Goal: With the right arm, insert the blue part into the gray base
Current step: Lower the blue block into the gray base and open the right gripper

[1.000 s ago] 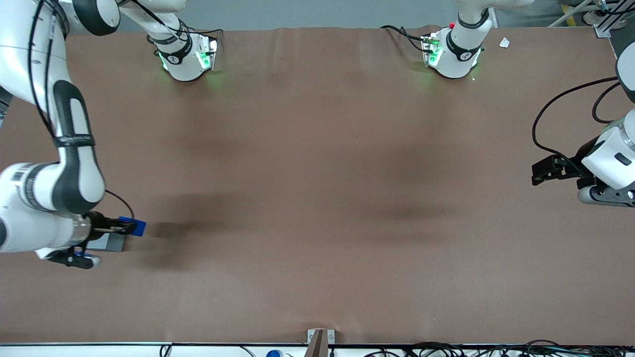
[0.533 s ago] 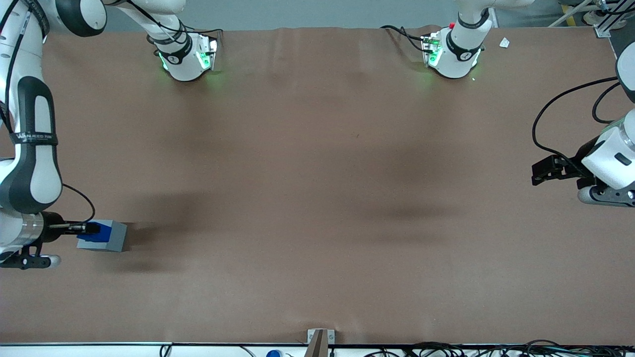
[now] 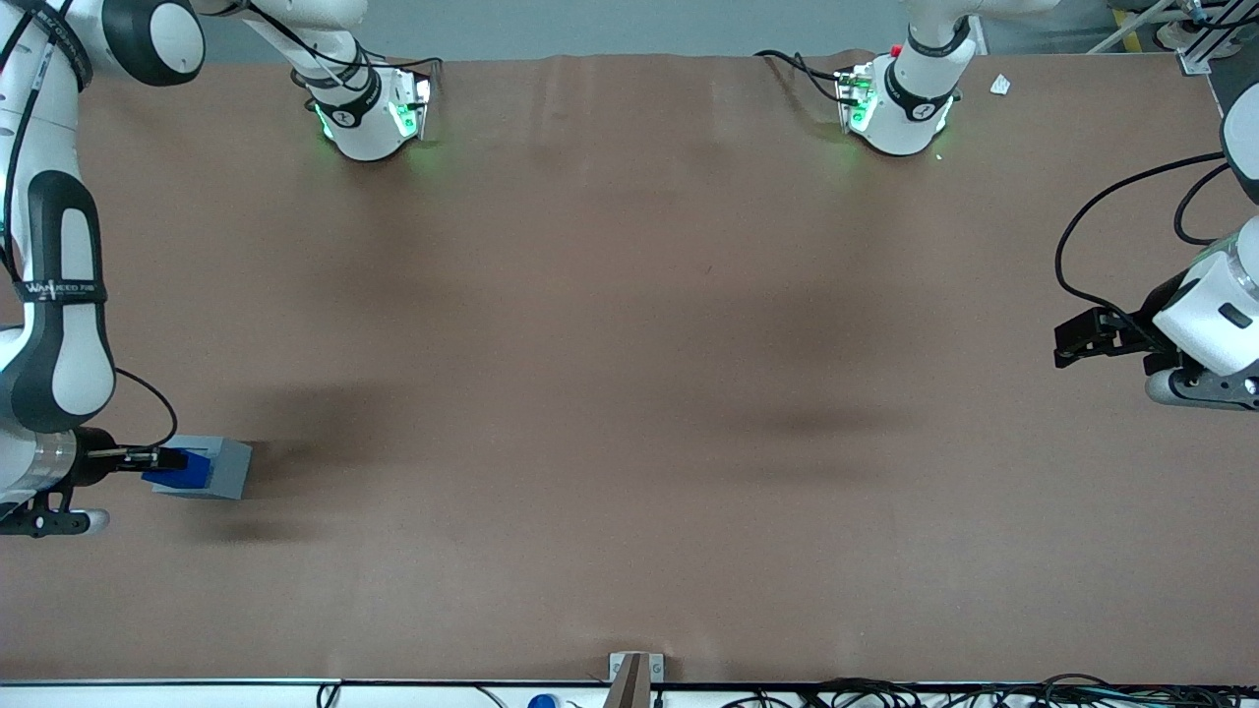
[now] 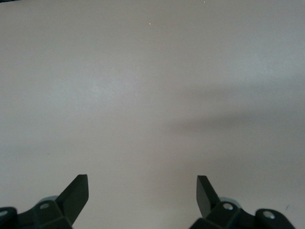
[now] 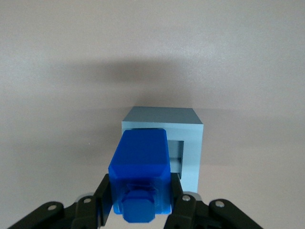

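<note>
My right gripper [image 3: 169,459] is at the working arm's end of the table, shut on the blue part [image 3: 182,470]. The part hangs just above the gray base [image 3: 224,469], over the side of it nearest the arm. In the right wrist view the blue part [image 5: 140,167] sits between the two black fingers [image 5: 101,195] and covers much of the gray base [image 5: 188,143]; a strip of the base's square recess shows beside the part. The part stands off-centre to the recess.
The brown table [image 3: 629,393] stretches wide toward the parked arm's end. The two arm bases [image 3: 369,108] stand at the table's edge farthest from the front camera. A small metal bracket [image 3: 634,674] sits at the near edge.
My gripper carried the blue part from past the gray base back over it, toward the working arm's end, then shifted slightly more that way.
</note>
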